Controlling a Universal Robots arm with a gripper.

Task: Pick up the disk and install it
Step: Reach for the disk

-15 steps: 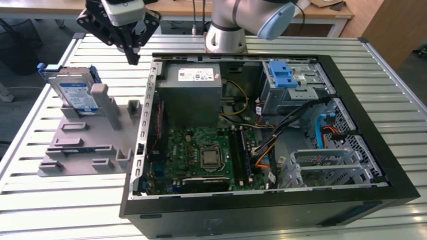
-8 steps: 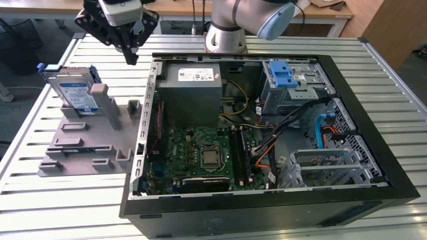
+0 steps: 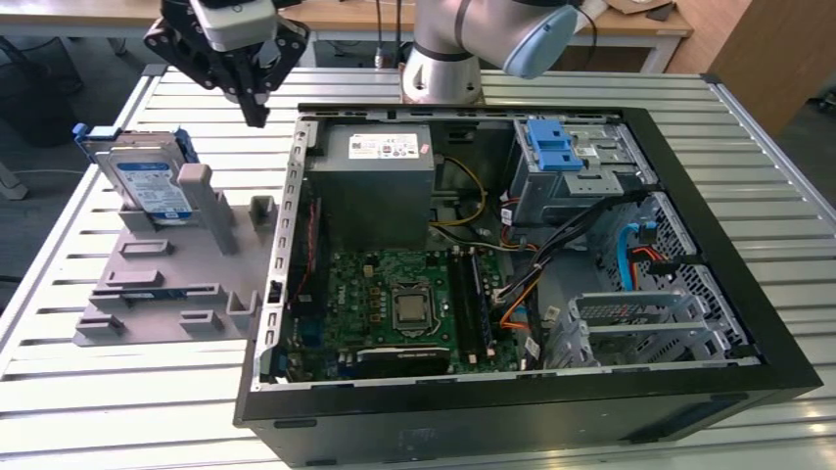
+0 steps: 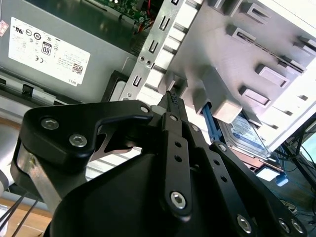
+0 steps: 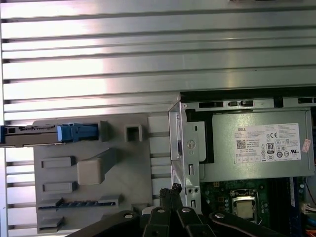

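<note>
Disk (image 3: 147,181) stands on edge in a grey rack (image 3: 157,284) on the desk (image 3: 78,392), beside the open case (image 3: 731,294). The end effector (image 3: 256,113) hangs above the gap between rack and case, its fingers pressed together and holding nothing. The disk lies below it, toward the exterior view's left.

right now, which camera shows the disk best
The exterior view: the disk stands upright in the grey holder, its labelled face mostly in sight. The first wrist view shows the disk edge-on, a thin strip. The second wrist view shows part of its label behind a holder post.
</note>
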